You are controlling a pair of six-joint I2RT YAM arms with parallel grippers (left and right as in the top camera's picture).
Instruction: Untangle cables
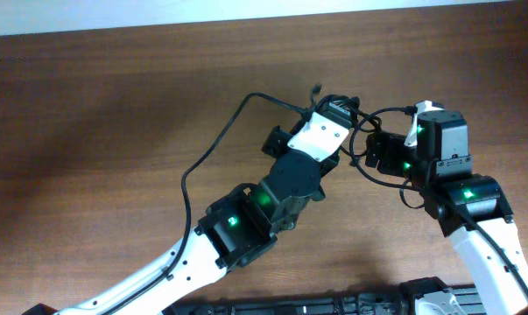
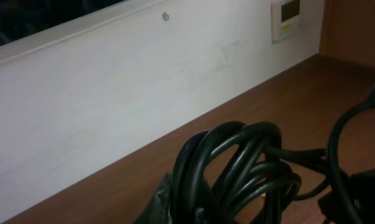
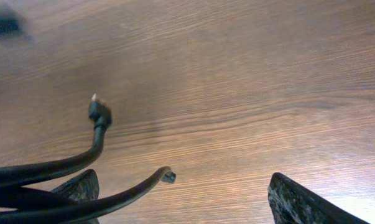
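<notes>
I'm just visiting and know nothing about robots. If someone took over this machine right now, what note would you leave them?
Left gripper: at the coiled bundle of thin black cables; it is clamped on it.
Right gripper: open, with two plug-tipped cable ends reaching into its gap, not gripped.
One long black strand in a loose curve is the left arm's own camera cable.
Done: nothing clearly separated.
Left: the coil is tangled; the cords need pulling apart.
</notes>
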